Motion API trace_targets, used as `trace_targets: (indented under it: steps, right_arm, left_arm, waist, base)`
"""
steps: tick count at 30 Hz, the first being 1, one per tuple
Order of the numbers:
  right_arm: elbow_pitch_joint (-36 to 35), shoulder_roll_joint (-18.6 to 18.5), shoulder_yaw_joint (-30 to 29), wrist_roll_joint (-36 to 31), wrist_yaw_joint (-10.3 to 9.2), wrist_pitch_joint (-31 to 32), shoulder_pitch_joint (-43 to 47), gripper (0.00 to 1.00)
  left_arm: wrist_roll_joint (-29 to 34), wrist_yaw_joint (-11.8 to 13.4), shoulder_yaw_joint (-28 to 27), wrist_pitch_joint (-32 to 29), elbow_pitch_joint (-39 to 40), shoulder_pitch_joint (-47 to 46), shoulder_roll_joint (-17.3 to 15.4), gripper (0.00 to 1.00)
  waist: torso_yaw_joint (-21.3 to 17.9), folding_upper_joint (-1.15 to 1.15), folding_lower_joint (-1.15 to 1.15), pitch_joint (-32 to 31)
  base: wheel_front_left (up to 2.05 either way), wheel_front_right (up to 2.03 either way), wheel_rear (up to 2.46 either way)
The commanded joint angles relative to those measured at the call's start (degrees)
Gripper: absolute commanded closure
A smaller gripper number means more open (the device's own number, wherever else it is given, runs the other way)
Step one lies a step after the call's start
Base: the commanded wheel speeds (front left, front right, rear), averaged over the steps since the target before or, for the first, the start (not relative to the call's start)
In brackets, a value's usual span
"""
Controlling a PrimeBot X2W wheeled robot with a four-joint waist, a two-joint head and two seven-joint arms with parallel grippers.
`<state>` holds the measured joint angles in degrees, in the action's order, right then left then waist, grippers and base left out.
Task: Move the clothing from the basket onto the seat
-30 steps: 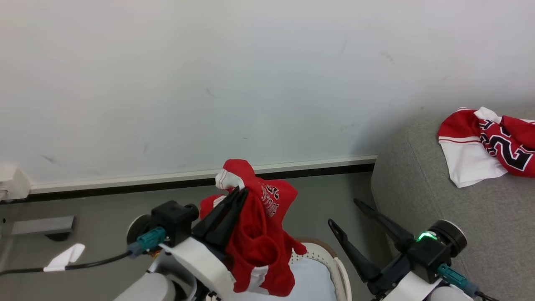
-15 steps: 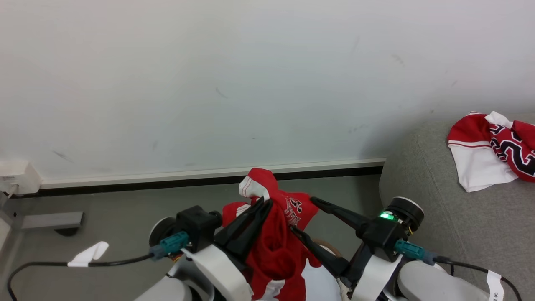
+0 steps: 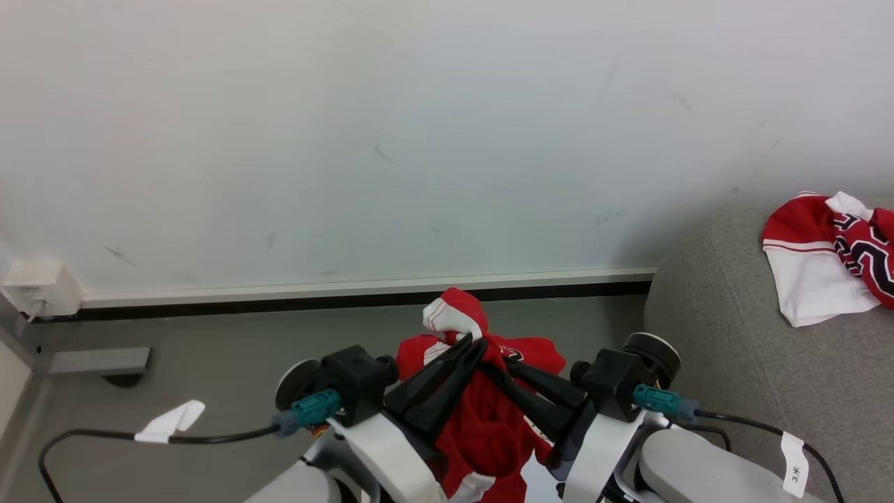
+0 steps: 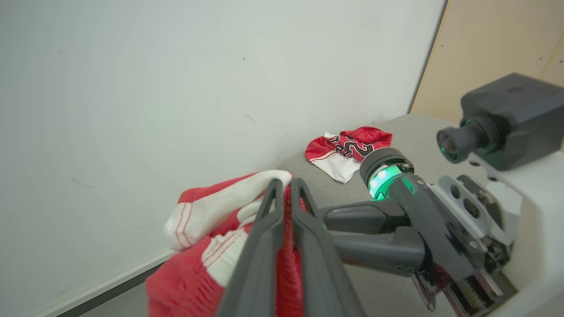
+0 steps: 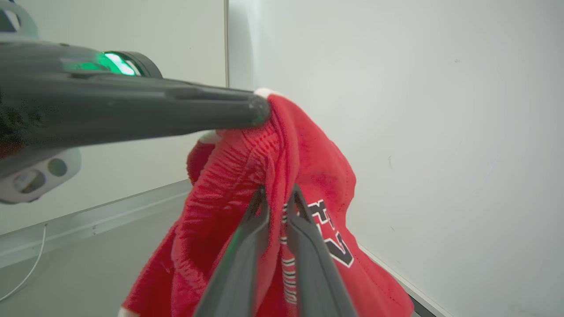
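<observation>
Left gripper (image 3: 476,343) and right gripper (image 3: 497,368) both clamped on the jersey (image 3: 489,436), hoisted in the air short of the seat (image 3: 733,363): looks light, limp cloth, so a bunched fold near the top should hold best.

Right pincer (image 5: 277,193) — wide and apart before — now tight on the red jersey (image 5: 317,167).

Room before me: a scuffed white wall (image 3: 419,140) meets a grey floor (image 3: 209,370) along a pale skirting board (image 3: 279,293) with a dark line beneath; a white wall box (image 3: 38,288) sits at my far left.
</observation>
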<state>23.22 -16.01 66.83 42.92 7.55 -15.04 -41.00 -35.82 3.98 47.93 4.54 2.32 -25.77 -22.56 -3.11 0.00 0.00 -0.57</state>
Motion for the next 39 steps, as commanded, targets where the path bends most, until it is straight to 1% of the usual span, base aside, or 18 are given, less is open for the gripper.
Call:
trace_targets:
  steps: [1,5,7,8,9,10,11,12,13,17,24,33,39]
  right_arm:
    - [0.18,0.22,0.03,0.94,-0.13,-0.18,-0.31,1.00]
    - [-0.44,-0.04,-0.92,1.79,-0.14,-0.18,-0.01,1.00]
    - [-0.84,-0.39,-2.06,1.98,-0.13,-0.19,0.50,1.00]
    - [-1.02,-0.62,-2.63,1.94,-0.14,-0.19,0.75,1.00]
    - [-1.21,-0.86,-3.27,1.87,-0.14,-0.19,1.01,1.00]
    - [-1.36,-1.10,-3.92,1.83,-0.14,-0.19,1.26,1.00]
    - [-1.56,-1.32,-4.52,1.64,-0.14,-0.19,1.40,1.00]
    - [-1.74,-1.53,-5.20,1.42,-0.14,-0.20,1.52,1.00]
    - [-1.87,-1.81,-5.77,1.20,-0.14,-0.20,1.58,1.00]
    - [-2.84,-2.57,-7.62,0.67,-0.14,-0.19,2.55,1.00]
    - [-4.32,-5.30,-11.61,-0.53,-0.14,-0.19,3.48,1.00]
    - [-6.26,-9.12,-18.76,-2.38,-0.14,-0.20,5.57,1.00]
    - [-7.68,-10.89,-23.59,-3.27,-0.14,-0.19,7.10,1.00]
  left_arm:
    - [0.62,-0.17,-0.05,-0.08,0.39,-0.46,-0.11,1.00]
    - [0.75,-0.11,-0.01,-0.02,0.22,-0.33,-0.61,1.00]
    - [1.06,0.62,-0.34,0.64,-0.14,-0.21,-0.78,1.00]
    - [1.21,0.72,-0.39,0.79,-0.32,-0.07,-0.82,0.88]
    - [1.37,0.96,-0.38,1.12,-0.52,0.10,-0.87,0.64]
    - [1.53,1.10,-0.36,1.37,-0.71,0.25,-0.84,0.48]
    - [1.69,1.20,-0.38,1.61,-0.95,0.43,-0.81,0.17]
    - [1.79,1.40,-0.36,1.88,-1.16,0.58,-0.77,0.05]
    - [1.77,1.53,-0.37,1.95,-1.32,0.64,-0.72,0.00]
    - [1.61,1.96,-0.53,2.69,-2.19,0.82,-0.38,0.00]
    - [2.12,1.99,-0.07,4.05,-3.75,1.04,0.15,0.00]
    - [2.73,2.25,0.10,5.12,-5.00,-0.45,0.45,0.00]
    - [2.86,2.29,0.30,5.14,-5.17,-0.89,0.28,0.00]
  waist:
    - [0.04,0.00,0.00,0.00]
    - [-0.04,0.00,0.00,0.02]
    - [-0.19,0.00,0.00,0.06]
    - [-0.33,0.00,0.00,0.10]
    - [-0.48,0.00,0.00,0.19]
    - [-0.62,0.00,0.00,0.27]
    - [-0.82,0.00,0.00,0.35]
    - [-1.06,0.00,0.00,0.43]
    - [-1.31,0.00,0.00,0.55]
    - [-2.73,0.00,0.00,1.04]
    - [-6.97,0.00,0.00,2.12]
    - [-12.63,0.00,0.00,3.91]
    - [-15.63,0.00,0.00,4.58]
  base:
    - [0.00,0.00,0.00]
    - [0.00,0.00,0.00]
    - [0.00,0.00,0.00]
    - [0.00,0.00,0.00]
    - [0.00,0.00,0.00]
    - [0.00,0.00,0.00]
    - [0.00,0.00,0.00]
    - [0.00,0.00,0.00]
    - [0.00,0.00,0.00]
    - [0.00,0.00,0.00]
    - [0.00,0.00,0.00]
    - [0.00,0.00,0.00]
    - [0.00,0.00,0.00]
